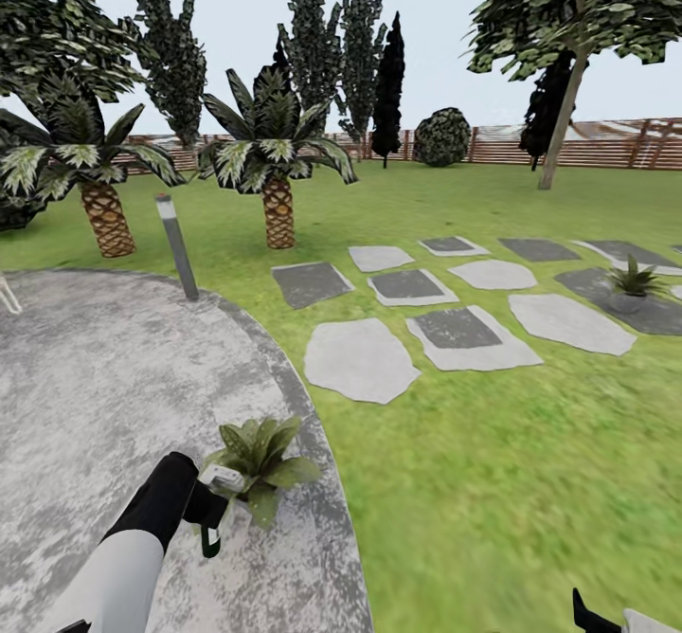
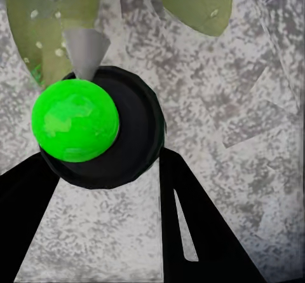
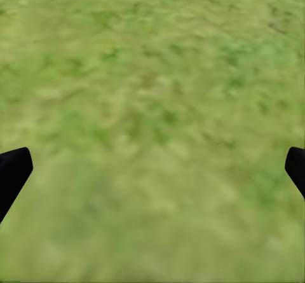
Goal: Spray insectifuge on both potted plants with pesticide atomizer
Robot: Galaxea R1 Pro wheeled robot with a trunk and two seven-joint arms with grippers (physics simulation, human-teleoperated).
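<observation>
My left gripper is shut on the pesticide atomizer, whose pale spray head points at the near potted plant on the patio's edge. In the left wrist view the dark bottle with its green mark sits between the black fingers. The plant's speckled leaves lie just beyond it. The second potted plant stands on a dark slab at the far right. Low over the lawn, my right gripper is open and holds nothing.
The round grey patio fills the left. A grey post stands at its rim, with two palms behind. Grey stepping slabs cross the lawn toward the right. A brown slatted fence and trees close the back.
</observation>
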